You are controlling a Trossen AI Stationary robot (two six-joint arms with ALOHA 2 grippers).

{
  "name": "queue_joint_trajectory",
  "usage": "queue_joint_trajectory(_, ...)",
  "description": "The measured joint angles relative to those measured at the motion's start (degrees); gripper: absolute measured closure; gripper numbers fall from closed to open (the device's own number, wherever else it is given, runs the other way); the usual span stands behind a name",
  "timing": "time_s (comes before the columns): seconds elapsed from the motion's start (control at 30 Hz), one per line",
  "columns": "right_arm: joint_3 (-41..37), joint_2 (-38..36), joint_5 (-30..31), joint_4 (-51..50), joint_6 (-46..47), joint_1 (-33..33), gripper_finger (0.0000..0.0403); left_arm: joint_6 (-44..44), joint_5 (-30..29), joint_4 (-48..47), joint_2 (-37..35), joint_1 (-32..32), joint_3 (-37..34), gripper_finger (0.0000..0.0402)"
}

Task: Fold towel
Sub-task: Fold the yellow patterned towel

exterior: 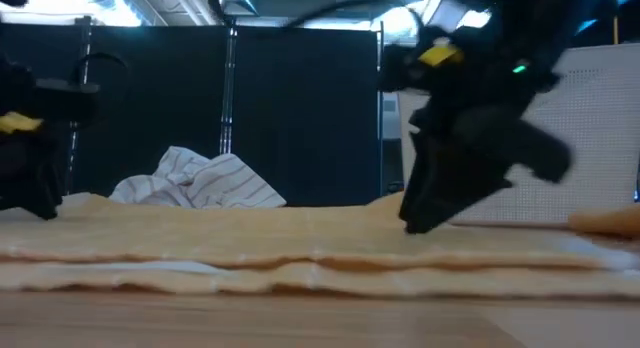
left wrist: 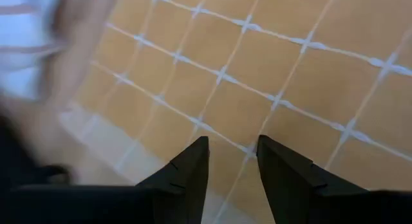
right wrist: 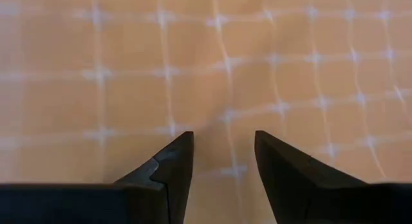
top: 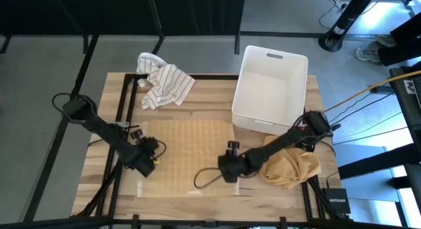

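A tan towel [top: 187,153] with a white grid pattern lies spread flat on the wooden table [top: 210,101]. My left gripper [top: 151,162] stands low over the towel's left edge, slanting down. Its fingers are open in the left wrist view [left wrist: 233,150], with only towel [left wrist: 270,69] between them. My right gripper [top: 225,170] stands low over the towel's right edge, also slanting down. Its fingers are open in the right wrist view [right wrist: 224,143] above the towel [right wrist: 193,69]. In the low view the towel [exterior: 300,253] lies flat, the right gripper [exterior: 415,223] close above it.
A crumpled white striped cloth [top: 164,84] lies at the table's far left. A white bin [top: 271,91] stands at the far right. A bunched yellow-orange cloth [top: 293,168] lies near the right edge, under the right arm. A small black box [top: 337,199] sits beyond the near right corner.
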Motion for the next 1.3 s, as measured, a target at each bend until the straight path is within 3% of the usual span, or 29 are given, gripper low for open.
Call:
queue_joint_trajectory(0.23, 3.8, -5.7, -6.3, -7.2, -0.8, -1.3, 0.0233, 2.7, -1.0, -6.0, -2.9, -0.5, 10.4, 0.0276)
queue_joint_trajectory(0.4, 4.9, -7.6, -9.6, -0.6, 1.9, 4.9, 0.0233, 6.3, 3.1, 3.4, -4.1, -7.0, 18.2, 0.0276)
queue_joint_trajectory(0.53, 4.9, -5.4, -8.2, 4.8, 2.0, 10.3, 0.0233, 7.7, 8.1, 17.0, -3.4, -11.6, 17.6, 0.0276)
queue_joint_trajectory(0.6, 4.8, -3.5, -6.0, 5.4, 2.0, 12.3, 0.0233, 8.6, 9.8, 19.4, -2.6, -13.2, 16.9, 0.0276)
queue_joint_trajectory(0.77, 4.8, 0.6, 0.8, 6.9, 4.7, 14.7, 0.0233, 3.2, 14.3, 15.5, -0.2, -16.0, 16.8, 0.0276)
queue_joint_trajectory(0.9, 4.8, 1.9, -0.3, 6.7, 6.1, 14.5, 0.0233, 1.7, 19.5, 13.8, 1.5, -18.1, 16.8, 0.0276)
queue_joint_trajectory(1.3, 4.8, 1.9, 1.1, 6.8, 6.2, 14.1, 0.0233, 1.5, 20.2, 9.3, 8.2, -21.4, 16.8, 0.0276)
